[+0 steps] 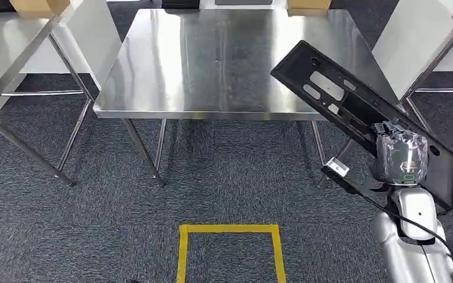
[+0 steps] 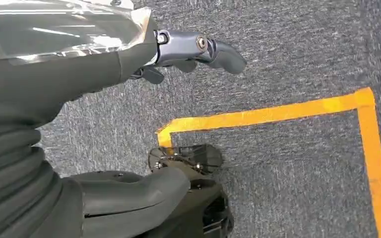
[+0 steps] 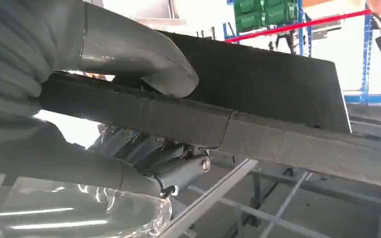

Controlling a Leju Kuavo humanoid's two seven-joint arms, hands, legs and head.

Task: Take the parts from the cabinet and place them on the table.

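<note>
Right hand (image 1: 402, 154) grips a long black plastic panel (image 1: 354, 109) near one end. Head view: the panel runs diagonally up-left from the hand, its far end over the front right corner of the steel tabletop (image 1: 212, 59), raised and not resting on it as far as I can tell. Slots and cutouts are visible in the panel face.

Right wrist view gives the grip detail that the head view lacks: thick grey thumb (image 3: 144, 59) pressed on one face of the panel (image 3: 258, 84), dark fingers (image 3: 178, 166) curled under the opposite edge. Table frame bars, blue shelving and a red bar sit behind it.

Left wrist view: left hand (image 2: 188, 49) hangs over grey carpet (image 2: 287, 49), fingers open, nothing in them. Yellow floor tape (image 2: 278, 114) corner lies below it. Head view shows the same tape (image 1: 229, 229) as a square outline on the carpet in front of the tabletop.

More steel tables stand at left (image 1: 6, 53) and right, and cardboard boxes (image 1: 308, 6) sit beyond the far edge.
</note>
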